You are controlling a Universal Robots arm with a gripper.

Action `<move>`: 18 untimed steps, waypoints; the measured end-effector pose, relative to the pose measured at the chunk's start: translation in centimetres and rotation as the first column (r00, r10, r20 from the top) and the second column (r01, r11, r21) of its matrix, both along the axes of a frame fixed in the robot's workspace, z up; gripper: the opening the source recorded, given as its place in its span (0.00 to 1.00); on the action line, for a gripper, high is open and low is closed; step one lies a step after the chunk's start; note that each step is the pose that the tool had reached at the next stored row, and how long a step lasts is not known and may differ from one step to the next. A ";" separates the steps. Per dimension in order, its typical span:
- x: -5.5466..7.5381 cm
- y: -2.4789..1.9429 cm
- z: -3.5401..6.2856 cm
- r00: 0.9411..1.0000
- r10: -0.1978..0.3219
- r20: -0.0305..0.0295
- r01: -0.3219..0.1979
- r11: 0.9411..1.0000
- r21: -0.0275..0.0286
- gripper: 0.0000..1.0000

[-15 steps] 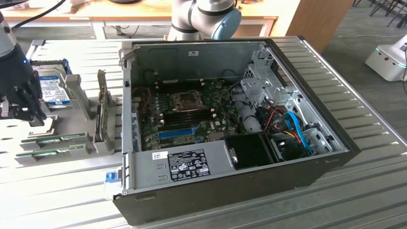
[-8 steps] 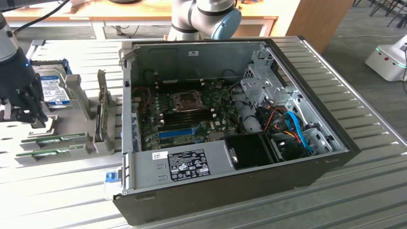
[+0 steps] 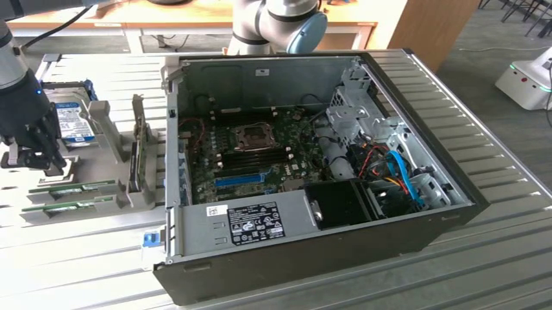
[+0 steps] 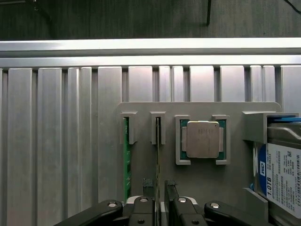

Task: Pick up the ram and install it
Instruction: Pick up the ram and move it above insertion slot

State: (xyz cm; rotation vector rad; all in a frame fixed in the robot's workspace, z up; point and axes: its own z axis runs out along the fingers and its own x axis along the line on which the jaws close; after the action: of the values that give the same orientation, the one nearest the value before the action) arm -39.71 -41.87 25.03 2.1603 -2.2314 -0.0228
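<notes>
Leftward in the exterior view, the gripper [image 3: 39,158] is seen slightly open and empty above the gray tray [image 3: 52,216], where the ram [image 3: 74,189] is slotted. In the wrist view, the ram's thin edge [image 4: 157,150] is seemingly lined up between the parted fingers [image 4: 143,207], untouched.

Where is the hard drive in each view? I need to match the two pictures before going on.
Exterior view: the hard drive stands at the exterior view's left, in the grey holder beside the computer case.
Wrist view: the hard drive, with its blue-and-white label showing, sits next to the silver chip.
Shared landmark: the grey holder that carries it in both views.
</notes>
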 end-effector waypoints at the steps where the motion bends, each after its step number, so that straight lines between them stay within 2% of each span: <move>1: 0.0 0.00 0.00 1.000 0.000 0.000 0.000 1.000 0.000 0.23; 9: 0.0 -0.02 -0.03 1.000 0.000 0.000 0.000 1.000 0.000 0.23; 18: 0.0 -0.48 -0.02 1.000 0.000 0.000 0.000 1.000 0.000 0.23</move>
State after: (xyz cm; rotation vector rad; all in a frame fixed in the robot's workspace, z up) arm -39.71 -42.35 25.00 2.1604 -2.2316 -0.0226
